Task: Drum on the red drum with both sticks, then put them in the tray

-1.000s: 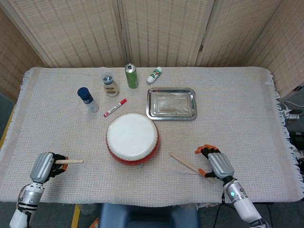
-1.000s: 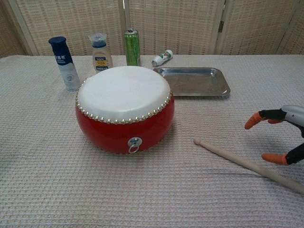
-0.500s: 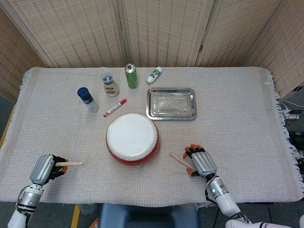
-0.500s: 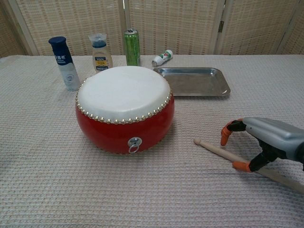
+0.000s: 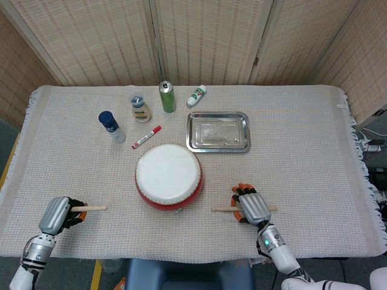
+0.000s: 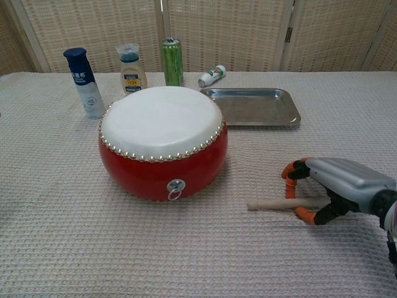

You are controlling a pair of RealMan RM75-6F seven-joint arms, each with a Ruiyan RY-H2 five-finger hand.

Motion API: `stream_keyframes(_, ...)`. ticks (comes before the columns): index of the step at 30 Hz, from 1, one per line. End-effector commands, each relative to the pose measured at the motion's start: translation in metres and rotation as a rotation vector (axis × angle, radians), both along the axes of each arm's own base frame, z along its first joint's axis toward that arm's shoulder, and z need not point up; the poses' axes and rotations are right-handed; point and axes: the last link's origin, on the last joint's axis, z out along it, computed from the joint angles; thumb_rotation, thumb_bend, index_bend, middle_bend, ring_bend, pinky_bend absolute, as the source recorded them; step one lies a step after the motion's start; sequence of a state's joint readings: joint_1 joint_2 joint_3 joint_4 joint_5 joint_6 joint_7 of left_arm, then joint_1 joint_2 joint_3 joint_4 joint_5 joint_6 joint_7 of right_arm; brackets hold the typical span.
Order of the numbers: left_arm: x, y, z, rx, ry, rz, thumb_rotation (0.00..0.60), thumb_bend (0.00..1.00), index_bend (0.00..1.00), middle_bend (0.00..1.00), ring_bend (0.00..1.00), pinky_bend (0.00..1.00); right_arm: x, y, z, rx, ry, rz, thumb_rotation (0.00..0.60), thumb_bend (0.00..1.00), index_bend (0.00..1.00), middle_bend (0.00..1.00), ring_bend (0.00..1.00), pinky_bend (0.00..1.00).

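A: Where is the drum [image 5: 169,176]?
B: On the bench [image 5: 314,145], near its middle. The tray [image 5: 218,132] lies just behind it to the right, with nothing in it.

A: And the right hand [image 5: 251,205]?
B: To the right of the drum, low on the cloth. Its fingers [image 6: 293,178] curl down around a stick [image 6: 273,203] that lies flat, tip pointing at the drum; whether the grip has fully closed I cannot tell.

A: The left hand [image 5: 58,212]?
B: Well to the left of the drum, closed around the other stick [image 5: 91,208], whose free end points toward the drum.

A: Anything else?
B: Behind the drum stand a blue-capped bottle [image 5: 111,126], a small bottle [image 5: 140,109], a green can [image 5: 167,96] and a red marker [image 5: 147,137].
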State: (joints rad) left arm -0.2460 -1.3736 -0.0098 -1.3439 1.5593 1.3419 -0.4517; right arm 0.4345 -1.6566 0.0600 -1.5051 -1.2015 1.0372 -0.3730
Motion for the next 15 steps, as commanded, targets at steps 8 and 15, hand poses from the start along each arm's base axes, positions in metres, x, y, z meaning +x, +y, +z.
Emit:
stream_keyframes(8,-0.001,-0.001,0.003,0.001,0.001,0.006,0.6,0.6,1.0,1.0,1.0,1.0,-0.002,-0.015,0.037,-0.06,-0.195,-0.071,0.6,0.47,0.63,0.17,0.02,0.13)
stream_keyframes(15,-0.001,-0.003,0.005,0.007,-0.004,0.012,0.6,0.6,1.0,1.0,1.0,1.0,0.01,-0.05,0.088,-0.03,-0.71,-0.241,0.6,0.47,0.66,0.25,0.11,0.16)
